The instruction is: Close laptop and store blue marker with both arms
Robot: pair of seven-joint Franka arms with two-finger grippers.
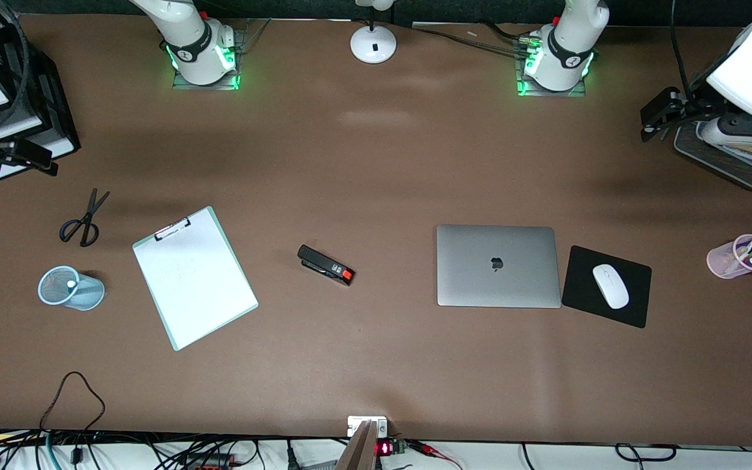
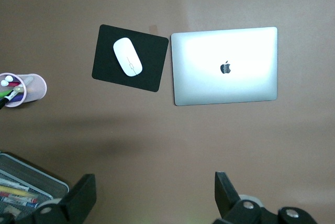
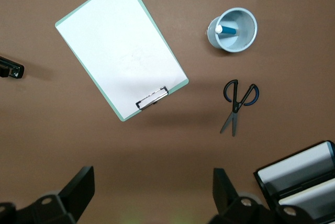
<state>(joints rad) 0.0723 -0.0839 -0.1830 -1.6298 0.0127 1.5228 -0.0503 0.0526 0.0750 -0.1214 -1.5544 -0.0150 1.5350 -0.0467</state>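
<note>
You saw the laptop [image 1: 498, 266] closed at centre right of the front frame. Both grippers hung released: left gripper [image 2: 155, 195] upper right, right gripper [image 3: 153, 195] upper left. The blue marker [image 3: 226, 29] stood in the cup [image 1: 70, 287], lower left.

Laptop shut, blue marker in its cup.

The laptop [image 1: 498, 266] is a slim silver-grey slab lying flat on the brown table with its lid down and the dark apple logo facing up; it sits well below the spread jaws of the left gripper [image 2: 155, 198], out ahead of them. The blue marker [image 3: 226, 29] is light blue with a white tip and stands tilted inside a pale blue mesh cup [image 3: 235, 30], well below and ahead of the right gripper [image 3: 153, 195], whose jaws are also spread.
</note>
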